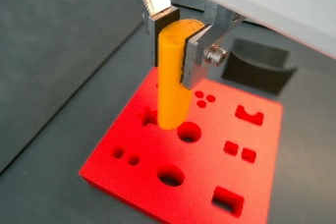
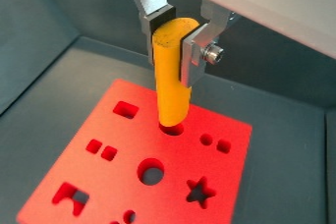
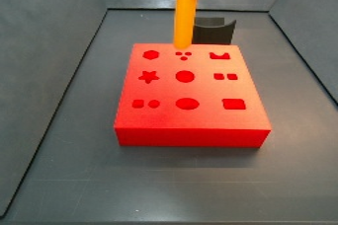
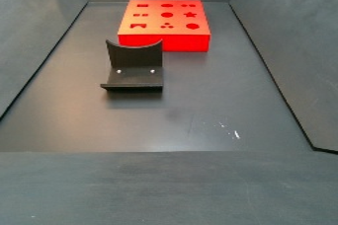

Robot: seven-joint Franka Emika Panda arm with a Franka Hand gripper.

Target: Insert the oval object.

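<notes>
The long, slim orange-yellow oval peg (image 1: 172, 76) stands upright over the flat red block with shaped holes (image 3: 192, 96), its lower end above the round hole at the block's centre. The gripper (image 1: 180, 33) pinches the peg near its top, and in both wrist views the flat silver fingers (image 2: 201, 43) press against opposite sides. Judging by its look, the peg is a light, rigid plastic piece with smooth rounded flanks, so it could twist or slide in the pads if it catches the hole's rim; a high hold on the broader sides leaves the lower length free to go in. Further right and toward the far side in a side view, the dark grey curved holder (image 3: 211, 28) stands just behind the block; another side view (image 4: 133, 68) shows it well apart from the block. The bench (image 4: 199, 101) is a matt dark grey floor with raised sloping walls (image 3: 53, 61) along its edges.
</notes>
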